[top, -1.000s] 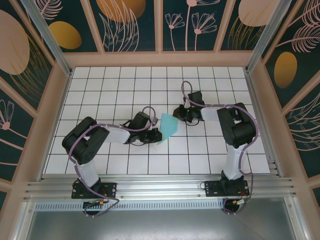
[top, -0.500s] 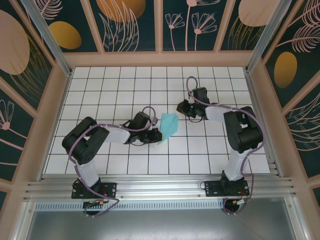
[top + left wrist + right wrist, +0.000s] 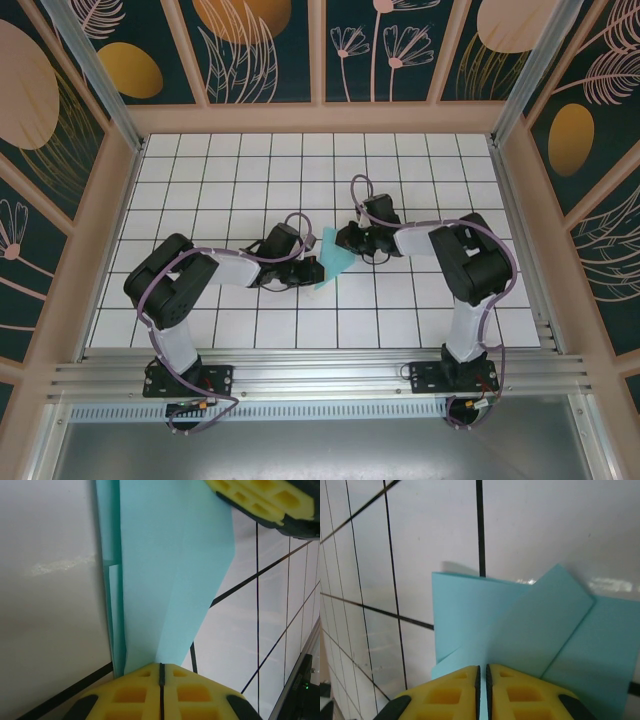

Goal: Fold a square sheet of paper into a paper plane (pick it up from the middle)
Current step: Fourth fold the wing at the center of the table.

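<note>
The light cyan sheet of paper (image 3: pixel 335 254) is partly folded, with creased flaps, and is held between the two arms near the table's middle. My left gripper (image 3: pixel 314 268) is shut on its lower left edge. In the left wrist view the paper (image 3: pixel 170 580) rises straight out of the closed yellow pads (image 3: pixel 135 692). My right gripper (image 3: pixel 346 241) is on the paper's upper right edge. In the right wrist view its pads (image 3: pixel 445 695) stand a sliver apart with the folded paper (image 3: pixel 520 625) running between them.
The white table with black grid lines (image 3: pixel 420 160) is walled by wooden panels (image 3: pixel 320 118). A metal rail (image 3: pixel 320 375) runs along the near edge by the arm bases. The right arm's yellow finger (image 3: pixel 265 500) shows at the top right of the left wrist view.
My right gripper drew back up and to the right off the paper, then returned left and took its edge again. The left gripper kept its hold and stayed put.
</note>
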{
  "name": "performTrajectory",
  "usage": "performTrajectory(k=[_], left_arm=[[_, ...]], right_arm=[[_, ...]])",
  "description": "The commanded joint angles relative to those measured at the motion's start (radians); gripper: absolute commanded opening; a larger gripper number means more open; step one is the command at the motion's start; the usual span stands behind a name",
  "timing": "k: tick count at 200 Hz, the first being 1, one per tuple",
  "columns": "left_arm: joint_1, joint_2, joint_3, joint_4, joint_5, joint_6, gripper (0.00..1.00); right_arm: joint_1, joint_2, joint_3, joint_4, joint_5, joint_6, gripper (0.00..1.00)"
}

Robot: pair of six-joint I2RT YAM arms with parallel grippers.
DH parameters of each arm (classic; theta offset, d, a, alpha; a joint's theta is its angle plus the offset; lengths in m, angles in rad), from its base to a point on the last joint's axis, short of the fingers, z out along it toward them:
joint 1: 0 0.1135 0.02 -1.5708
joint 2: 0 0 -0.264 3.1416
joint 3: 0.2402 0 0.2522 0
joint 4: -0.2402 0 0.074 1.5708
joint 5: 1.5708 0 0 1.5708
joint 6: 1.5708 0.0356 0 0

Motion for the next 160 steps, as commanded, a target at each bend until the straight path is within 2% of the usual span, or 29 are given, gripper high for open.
performTrajectory(k=[1,41,63,81,108,135,160], left_arm=[[0.002,0.032,-0.036,-0.210,-0.077,0.025,0.12],[0.008,-0.095,0.049,-0.250,-0.021,0.005,0.21],[0.024,-0.138,0.118,-0.206,0.035,-0.044,0.20],[0.031,-0.108,0.173,-0.129,0.110,-0.104,0.19],[0.033,0.009,0.249,-0.096,0.123,-0.141,0.17],[0.034,0.081,0.254,-0.016,0.140,-0.177,0.18],[0.037,0.134,0.281,-0.017,0.143,-0.174,0.17]], right_arm=[[0.011,0.038,-0.048,-0.011,0.062,0.011,0.15],[0.011,0.033,-0.078,-0.022,0.087,0.002,0.15],[0.011,0.031,-0.088,-0.022,0.089,-0.002,0.15],[0.011,0.030,-0.091,-0.023,0.094,-0.003,0.15],[0.011,0.029,-0.099,-0.014,0.098,0.003,0.15],[0.011,0.036,-0.103,-0.005,0.099,0.011,0.15],[0.013,0.040,-0.112,0.010,0.097,0.018,0.15]])
